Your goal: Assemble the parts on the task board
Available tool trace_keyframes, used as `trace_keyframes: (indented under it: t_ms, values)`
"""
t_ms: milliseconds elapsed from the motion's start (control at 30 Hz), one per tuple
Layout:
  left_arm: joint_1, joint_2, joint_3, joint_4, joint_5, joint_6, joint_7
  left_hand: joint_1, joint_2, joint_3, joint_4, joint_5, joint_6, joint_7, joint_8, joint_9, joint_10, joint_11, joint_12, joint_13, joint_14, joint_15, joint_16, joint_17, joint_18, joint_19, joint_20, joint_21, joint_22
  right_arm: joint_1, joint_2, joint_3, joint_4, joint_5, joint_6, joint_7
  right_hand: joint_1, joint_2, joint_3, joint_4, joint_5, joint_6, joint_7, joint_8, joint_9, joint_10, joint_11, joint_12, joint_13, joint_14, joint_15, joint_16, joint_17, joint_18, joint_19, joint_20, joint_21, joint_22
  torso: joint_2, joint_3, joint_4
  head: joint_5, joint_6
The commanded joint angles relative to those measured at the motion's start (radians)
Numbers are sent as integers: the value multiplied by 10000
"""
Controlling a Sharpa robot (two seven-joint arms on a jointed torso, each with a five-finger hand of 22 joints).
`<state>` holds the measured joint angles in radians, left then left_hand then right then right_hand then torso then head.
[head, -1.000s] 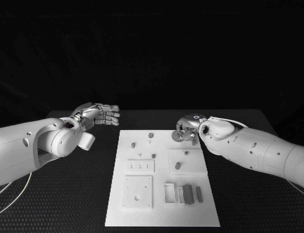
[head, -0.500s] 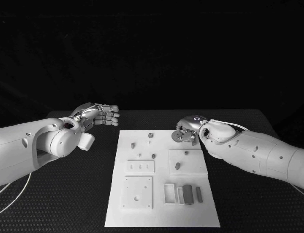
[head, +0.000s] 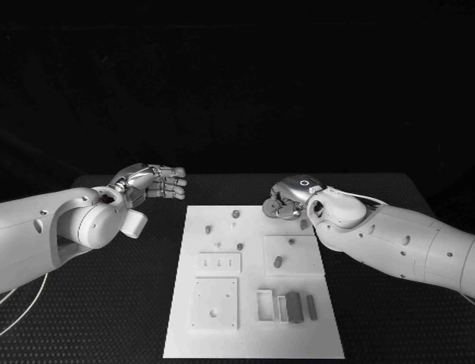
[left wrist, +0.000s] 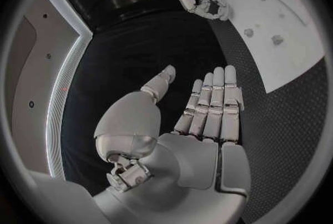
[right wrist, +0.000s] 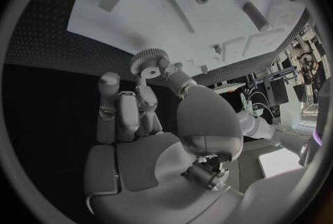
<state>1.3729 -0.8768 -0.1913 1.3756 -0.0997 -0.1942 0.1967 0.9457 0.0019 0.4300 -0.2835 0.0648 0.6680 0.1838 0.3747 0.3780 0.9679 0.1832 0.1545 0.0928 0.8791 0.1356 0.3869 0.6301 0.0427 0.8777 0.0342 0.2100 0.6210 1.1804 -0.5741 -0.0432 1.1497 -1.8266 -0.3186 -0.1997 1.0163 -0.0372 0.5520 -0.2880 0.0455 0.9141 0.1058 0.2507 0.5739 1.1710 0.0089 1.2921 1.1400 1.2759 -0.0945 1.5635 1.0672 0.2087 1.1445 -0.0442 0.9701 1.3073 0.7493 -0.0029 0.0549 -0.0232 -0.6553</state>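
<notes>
Showing toothed rim, small gear pinched by fingers.

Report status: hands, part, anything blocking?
Right hand pinches a gear over the task board far edge. Left hand open, off the board. Nothing in the way.

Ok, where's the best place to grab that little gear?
By its toothed rim, pinched from the sides. The gear is a thin, flat disc, so its edge gives the fingers something to bite on, and the hole in its middle stays free for fitting it on the board. The right hand seems to hold it this way now.
</notes>
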Motion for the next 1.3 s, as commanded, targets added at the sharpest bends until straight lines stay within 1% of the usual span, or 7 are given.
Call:
trace_keyframes:
  t_ms: [33,200,333,467,700,833,1300]
  values:
    - [14,-4,8,50,-35,73,89,87,-21,-78,-5,-47,36,523,-49,-15,-8,58,-57,-12,96,7,-38,13,103,69,20,-53,-11,-16,45,-9,452,-885,-157,-607,-129,-73,-10,95,30,457,148,56,73,79,5,-68,-24,81,-3,2,-11,531,83,-37,21,127,2,-1,8,17,14]
    - [15,-12,9,59,-35,71,89,89,-22,-78,-6,-47,36,523,-51,-16,-9,58,-61,-14,96,7,-43,16,103,69,20,-55,-11,-17,244,-23,796,-1262,-103,-743,-172,-158,7,123,30,473,138,52,68,106,-6,-93,-58,103,-15,-15,-38,531,111,-49,6,115,11,11,17,42,11]
    - [16,-14,10,69,-35,59,93,91,-23,-79,-6,-47,36,524,-52,-17,-9,59,-63,-15,96,7,-46,19,103,69,20,-56,-11,-19,493,-188,895,-1607,-97,-839,-208,-269,25,154,30,481,132,45,62,119,-13,-120,-92,121,-23,-30,-61,531,133,-60,-10,104,2,-2,19,57,38]
    - [16,8,10,80,-35,43,94,96,-23,-78,-8,-47,34,522,-55,-18,-10,59,-66,-17,97,7,-51,23,103,70,20,-58,-10,-54,859,-353,772,-1772,-80,-922,-234,-377,52,194,31,492,127,41,57,134,-18,-139,-116,149,-28,-42,-61,531,156,-70,-25,95,4,7,32,85,43]
    - [16,66,11,56,-35,66,97,99,-25,-79,-8,-47,28,519,-61,-21,-14,62,-72,-20,100,7,-57,30,103,71,21,-61,-10,-208,1337,-438,476,-1771,-8,-1023,-272,-423,84,265,31,500,123,35,53,156,-23,-151,-132,183,-33,-51,-48,531,184,-79,-40,86,3,2,72,108,30]
    - [16,81,11,41,-35,68,100,99,-22,-80,-6,-47,28,519,-63,-21,-14,63,-75,-22,101,8,-61,34,102,73,21,-62,-9,-251,1552,-533,184,-1828,11,-1088,-282,-447,96,288,30,491,124,26,48,146,-23,-168,-155,184,-34,-55,-60,531,191,-83,-47,82,0,-14,62,111,17]
    - [17,111,15,33,-35,92,89,97,-22,-84,-3,-48,28,520,-66,-23,-11,64,-80,-25,105,8,-71,43,102,75,22,-66,-9,-264,1860,-535,-116,-1825,95,-1080,-320,-511,122,356,31,451,134,-6,33,112,-14,-218,-214,156,-28,-74,-134,531,197,-86,-73,72,10,-1,24,165,22]
